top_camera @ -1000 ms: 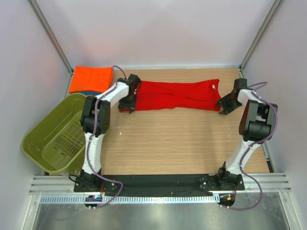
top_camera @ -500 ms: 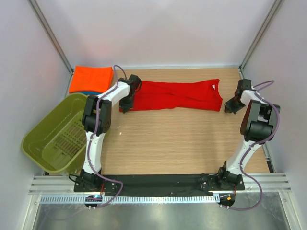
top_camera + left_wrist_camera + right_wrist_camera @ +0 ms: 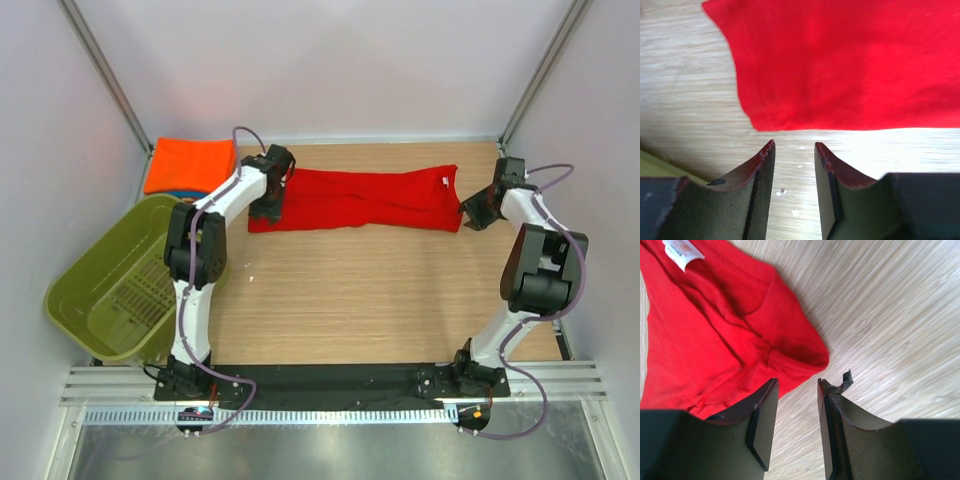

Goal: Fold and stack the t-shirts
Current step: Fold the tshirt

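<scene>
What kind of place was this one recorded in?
Probably a lab robot cell, not a home: bare white walls on metal posts enclose a wooden table, with two robot arms bolted at its near edge and a red shirt laid out.

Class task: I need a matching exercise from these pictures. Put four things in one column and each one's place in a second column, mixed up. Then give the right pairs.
Things
1. red t-shirt
2. orange t-shirt
3. basket
4. white neck label

Places
A. on the left side of the table, toward the front
B. folded in the far left corner
C. at the right end of the red cloth
D. laid out lengthwise across the far side of the table

Pairs: 1-D, 2-B, 3-A, 4-C
</scene>
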